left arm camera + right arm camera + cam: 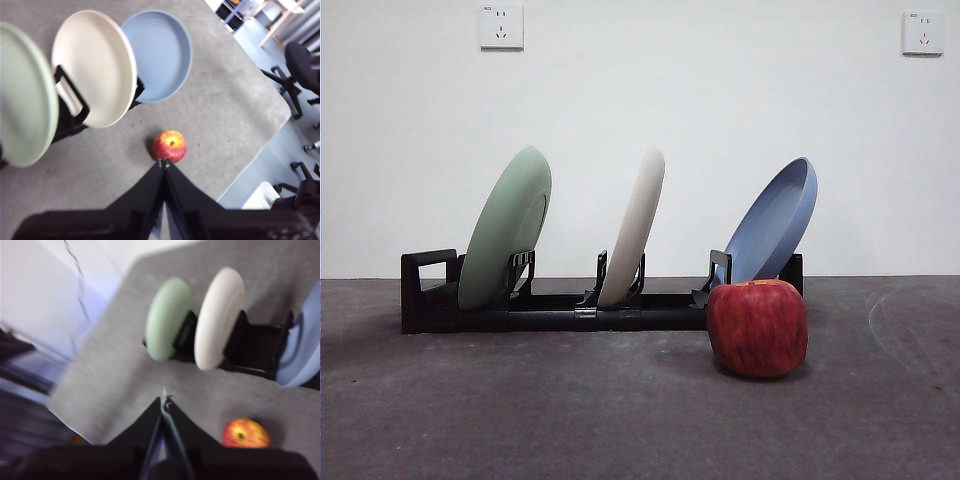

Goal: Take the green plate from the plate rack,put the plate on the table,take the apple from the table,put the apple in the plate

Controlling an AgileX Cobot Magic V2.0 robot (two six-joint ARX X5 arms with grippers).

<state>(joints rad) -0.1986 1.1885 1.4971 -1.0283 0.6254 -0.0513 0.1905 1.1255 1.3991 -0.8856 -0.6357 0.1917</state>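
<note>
The green plate [506,226] is a pale sage round with a matte face and a raised rim. It stands on edge, leaning, in the end slot of the plate rack [550,310], with a cream plate [634,226] in the middle slot and a blue plate [775,220] at the far end. The red apple [758,327] sits on the grey bench [570,410] just in front of the rack's blue-plate end.

The front view shows no arm. The wrist views do: the left gripper [163,163] hangs above the bench with its jaws pressed together, the apple just beyond their tips. The right gripper [165,401] also has its jaws pressed together, well apart from the green plate beyond the tips; that view is blurred.
</note>
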